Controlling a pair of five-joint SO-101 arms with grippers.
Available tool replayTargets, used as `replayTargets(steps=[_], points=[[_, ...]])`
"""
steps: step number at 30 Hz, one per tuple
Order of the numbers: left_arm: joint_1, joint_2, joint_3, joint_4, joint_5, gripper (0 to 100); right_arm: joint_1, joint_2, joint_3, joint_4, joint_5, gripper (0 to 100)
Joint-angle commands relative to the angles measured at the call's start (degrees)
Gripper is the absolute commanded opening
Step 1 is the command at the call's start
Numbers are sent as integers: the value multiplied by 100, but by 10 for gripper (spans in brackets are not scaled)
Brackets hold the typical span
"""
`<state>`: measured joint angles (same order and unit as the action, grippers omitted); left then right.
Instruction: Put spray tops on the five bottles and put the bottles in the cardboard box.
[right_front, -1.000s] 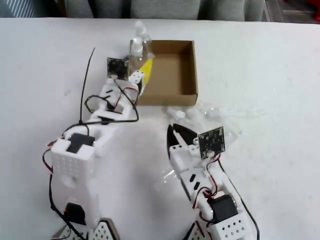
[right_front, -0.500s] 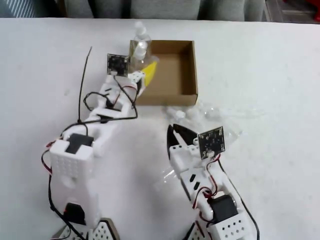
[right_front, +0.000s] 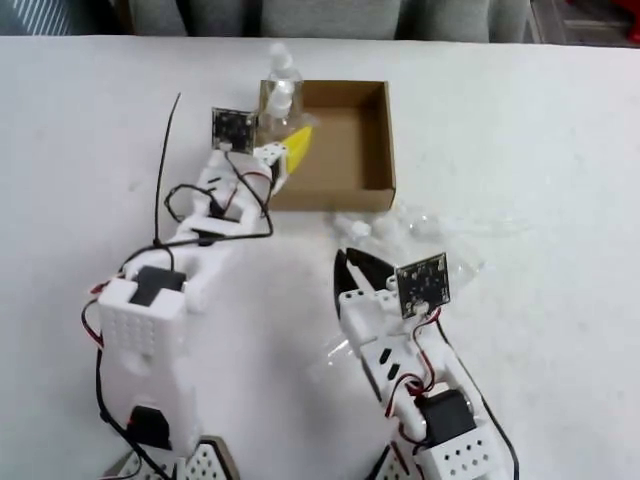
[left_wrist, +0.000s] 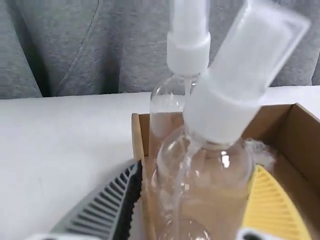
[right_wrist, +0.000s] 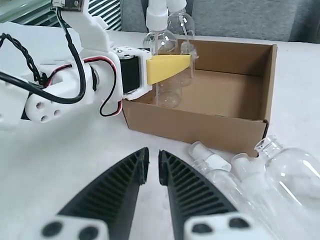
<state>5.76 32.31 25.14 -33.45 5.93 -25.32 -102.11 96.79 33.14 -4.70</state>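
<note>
My left gripper (right_front: 277, 135) is open around a clear bottle with a white spray top (left_wrist: 205, 165), loose between its grey and yellow fingers (right_wrist: 167, 66). The bottle (right_front: 275, 105) stands upright by itself, just inside the left wall of the cardboard box (right_front: 375, 140). A second topped bottle (right_wrist: 180, 25) stands at the box's far left corner (right_front: 283, 65). Several clear bottles (right_front: 440, 235) lie on the table in front of the box, one with a spray top (right_wrist: 207, 157) and one with a bare neck (right_wrist: 292, 172). My right gripper (right_wrist: 152, 167) rests near them, black fingers almost together and empty.
The box floor (right_wrist: 225, 95) to the right of the bottle between my left fingers is bare cardboard. A black cable (right_front: 165, 170) loops up from the left arm. White table stretches to the right of the box (right_front: 520, 130). A clear plastic piece (right_front: 333, 347) lies beside the right arm.
The left gripper has shifted slightly to the left, without the bottle. The right arm has not moved.
</note>
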Motion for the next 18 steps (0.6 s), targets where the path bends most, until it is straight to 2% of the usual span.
replayTargets(steps=[1, 14, 18], points=[[-66, -673, 299, 35, 0, 324, 57, 13, 9, 4, -26, 16], [-57, -2088, 1609, 35, -35, 321, 75, 13, 9, -4, -26, 16], [-13, -2985, 2365, 62, -299, 321, 84, 13, 9, -4, -26, 16]])
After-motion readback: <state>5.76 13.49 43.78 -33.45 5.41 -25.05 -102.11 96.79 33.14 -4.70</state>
